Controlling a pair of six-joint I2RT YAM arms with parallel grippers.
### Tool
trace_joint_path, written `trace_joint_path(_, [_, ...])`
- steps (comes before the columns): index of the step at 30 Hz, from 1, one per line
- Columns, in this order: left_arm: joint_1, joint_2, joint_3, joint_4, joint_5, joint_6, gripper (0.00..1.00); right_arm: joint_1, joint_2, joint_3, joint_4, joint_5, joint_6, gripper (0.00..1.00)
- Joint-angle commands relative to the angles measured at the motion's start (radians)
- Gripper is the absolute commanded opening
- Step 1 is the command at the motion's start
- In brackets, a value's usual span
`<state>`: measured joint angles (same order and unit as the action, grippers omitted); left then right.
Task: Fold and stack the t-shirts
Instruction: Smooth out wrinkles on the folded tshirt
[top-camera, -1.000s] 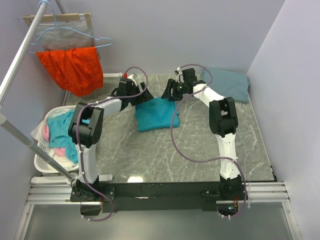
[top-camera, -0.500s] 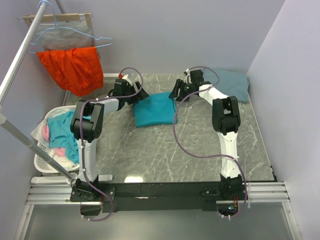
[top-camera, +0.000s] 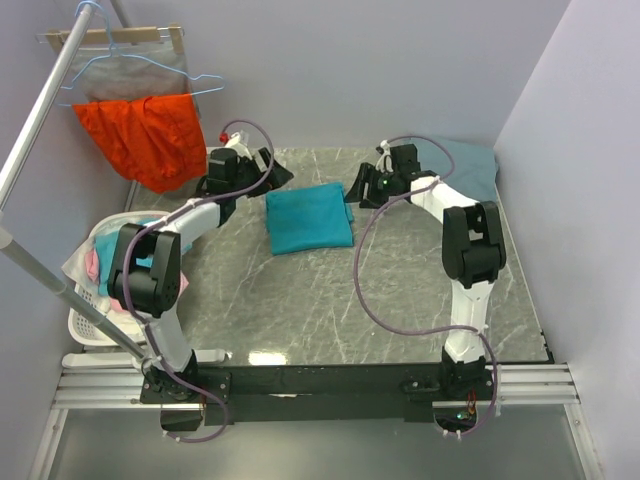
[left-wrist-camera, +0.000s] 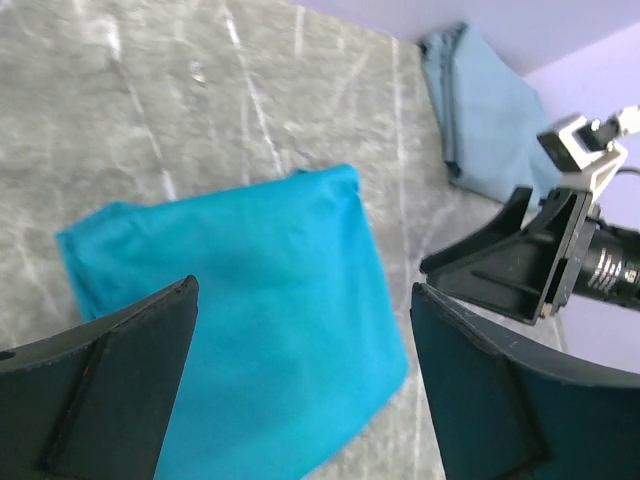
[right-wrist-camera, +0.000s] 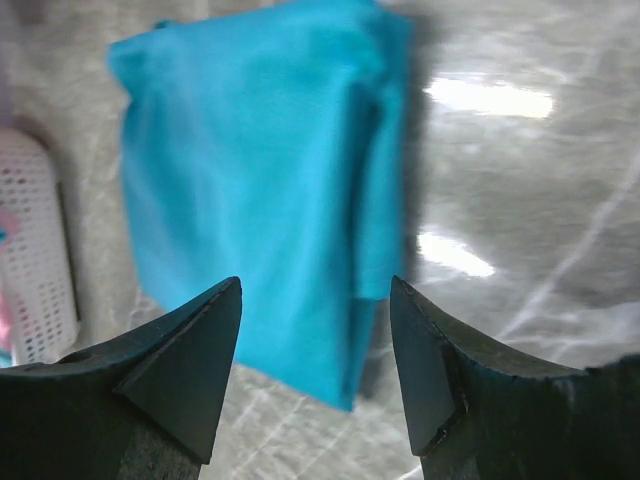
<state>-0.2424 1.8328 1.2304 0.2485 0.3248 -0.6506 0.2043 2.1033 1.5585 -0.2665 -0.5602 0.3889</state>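
The bright teal t-shirt (top-camera: 308, 220) lies folded into a flat rectangle on the grey marble table at the back middle. It also shows in the left wrist view (left-wrist-camera: 250, 330) and the right wrist view (right-wrist-camera: 250, 180). The slate grey-blue t-shirt (top-camera: 468, 166) lies folded at the back right corner and shows in the left wrist view (left-wrist-camera: 490, 110). My left gripper (top-camera: 277, 175) is open and empty, just off the teal shirt's back left corner. My right gripper (top-camera: 358, 188) is open and empty, just off its back right edge. Neither touches the cloth.
A white laundry basket (top-camera: 85, 325) with teal and pink clothes stands at the table's left edge. An orange-red garment (top-camera: 145, 135) hangs on a hanger from a metal rail (top-camera: 40, 105) at the back left. Walls close in behind and to the right.
Both grippers have drawn back from the teal shirt, the left one to the left and the right one to the right. The shirt now lies flat and free.
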Motion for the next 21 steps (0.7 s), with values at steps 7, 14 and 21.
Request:
trace_joint_path(7, [-0.097,0.012,-0.155,0.089,0.046,-0.055,0.91,0.102,-0.037,-0.046,0.087,-0.099,0.028,0.68])
trace_joint_path(14, [-0.103,0.065,-0.207,0.084,0.022,-0.054,0.9,0.112,0.038,-0.077,0.047,-0.044,0.028,0.68])
trace_joint_path(21, [-0.103,-0.02,-0.331,0.116,0.002,-0.055,0.9,0.11,-0.02,-0.169,0.041,0.016,0.002,0.68])
